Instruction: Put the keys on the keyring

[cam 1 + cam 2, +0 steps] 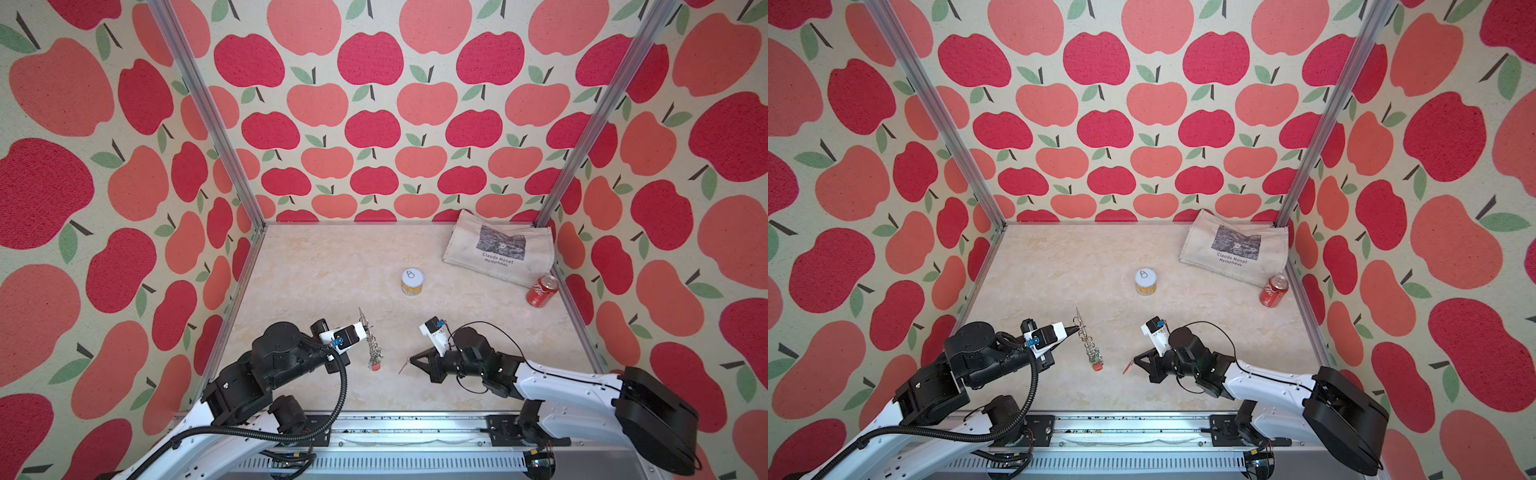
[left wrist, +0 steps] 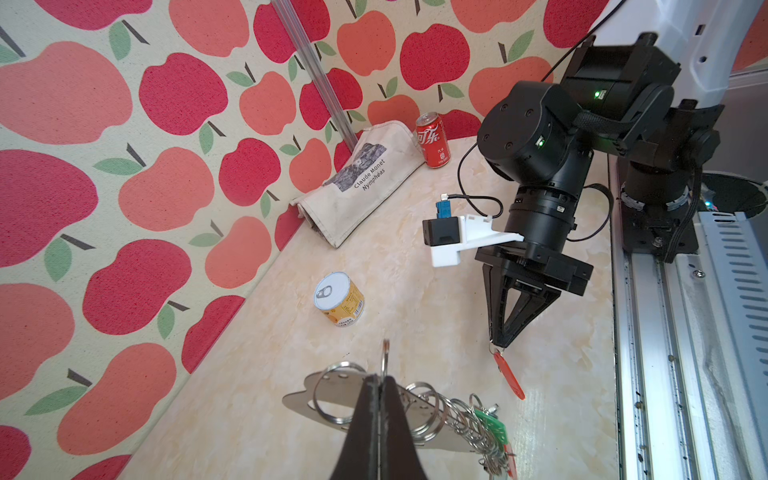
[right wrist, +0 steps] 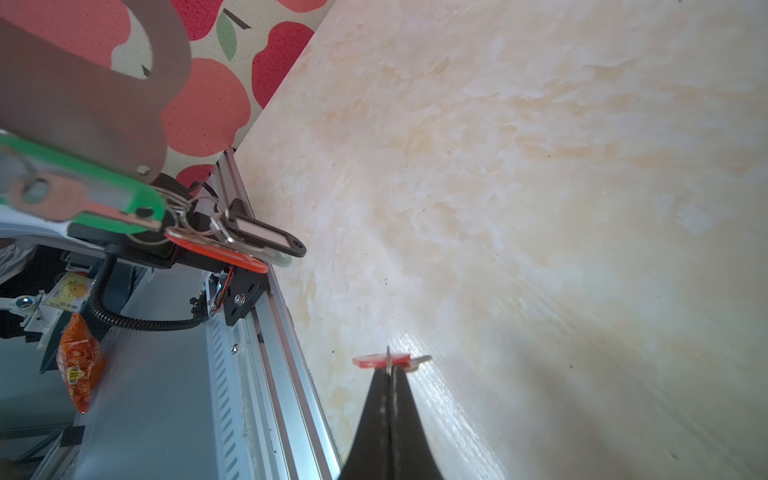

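Keyring (image 1: 362, 319) hangs edge-on just left of centre in the lower part of both top views, where our left gripper (image 1: 365, 331) is clamped on its plate, tagged keys (image 1: 375, 362) dangling at its lower end. To its right our right gripper (image 1: 410, 360) pinches a red-tagged key (image 1: 402, 368) by its ring, apart from the keyring.

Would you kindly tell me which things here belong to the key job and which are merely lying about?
Job: keyring in the left end effector; red-tagged key in the right end effector; green-tagged key hanging on the rings.
Lying about: yellow tin; cola can; tote bag.
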